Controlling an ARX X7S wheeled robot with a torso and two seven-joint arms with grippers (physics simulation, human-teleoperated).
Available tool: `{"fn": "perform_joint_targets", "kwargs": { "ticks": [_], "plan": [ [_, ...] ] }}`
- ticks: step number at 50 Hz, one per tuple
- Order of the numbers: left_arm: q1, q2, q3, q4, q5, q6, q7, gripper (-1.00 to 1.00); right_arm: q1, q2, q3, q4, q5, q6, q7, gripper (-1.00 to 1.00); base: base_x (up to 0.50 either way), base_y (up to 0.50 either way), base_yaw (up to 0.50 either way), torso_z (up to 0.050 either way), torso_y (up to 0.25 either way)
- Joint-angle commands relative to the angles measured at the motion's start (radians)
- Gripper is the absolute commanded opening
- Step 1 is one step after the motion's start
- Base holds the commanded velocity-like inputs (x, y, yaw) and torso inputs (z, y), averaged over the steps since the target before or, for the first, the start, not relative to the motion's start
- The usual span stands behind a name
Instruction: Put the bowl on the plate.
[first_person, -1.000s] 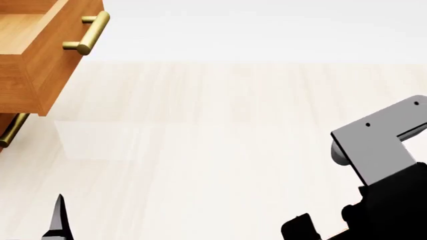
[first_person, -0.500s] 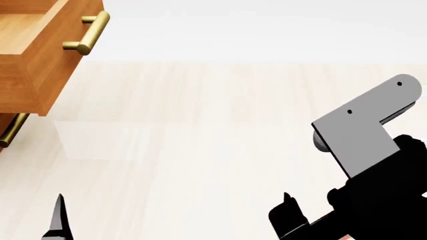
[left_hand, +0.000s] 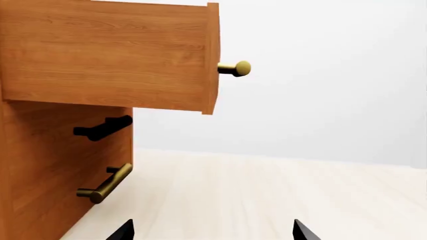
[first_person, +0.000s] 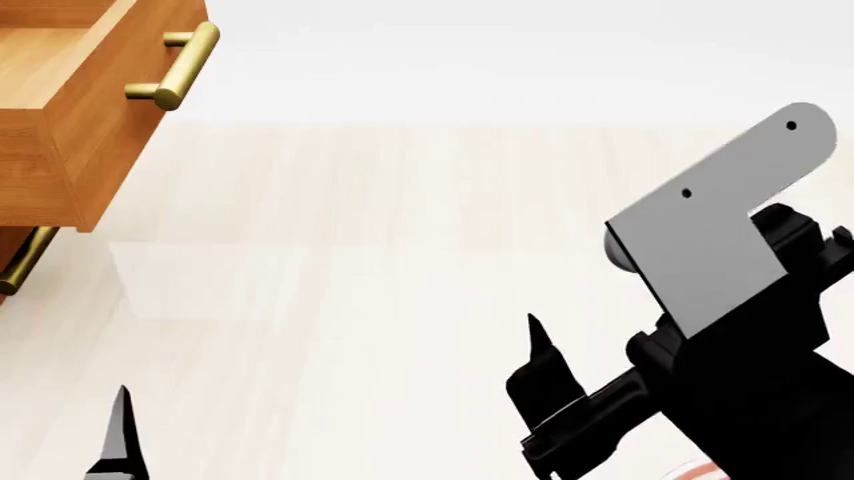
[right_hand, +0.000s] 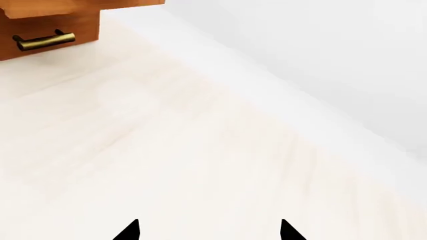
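The bowl is out of view in every frame. A thin pale sliver with a red ring, possibly the plate's rim (first_person: 691, 472), peeks out at the head view's bottom edge under my right arm. My right gripper (right_hand: 209, 231) is open, its two black tips far apart over bare pale surface with nothing between them. One of its fingertips (first_person: 537, 330) points up at the lower right of the head view. My left gripper (left_hand: 212, 231) is also open and empty, facing the cabinet. Only one of its fingertips (first_person: 120, 400) shows at the lower left of the head view.
A wooden cabinet (first_person: 54, 190) stands at the far left with its top drawer (left_hand: 107, 55) pulled out, brass handle (first_person: 180, 65) sticking forward. A lower drawer handle (left_hand: 107, 182) is shut against the cabinet front. Pale wood surface runs to a white wall (right_hand: 320, 50).
My right arm has risen and shifted left in the head view, bringing its black finger into sight. The left gripper and the cabinet have not moved.
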Motion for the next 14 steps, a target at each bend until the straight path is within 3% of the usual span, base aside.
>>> {"fn": "perform_joint_targets", "kwargs": {
  "ticks": [1,14],
  "plan": [
    [-0.001,0.0,0.005,0.0,0.002,0.001,0.0,1.0,-0.026,0.006,0.014,-0.034,-0.104,-0.072,-0.044,1.0,0.0,0.0,0.0,0.0,0.0],
    [0.001,-0.002,0.005,0.0,-0.001,0.004,-0.002,1.0,-0.041,-0.001,0.012,-0.077,-0.234,-0.119,-0.066,1.0,0.0,0.0,0.0,0.0,0.0]
  ]
}}
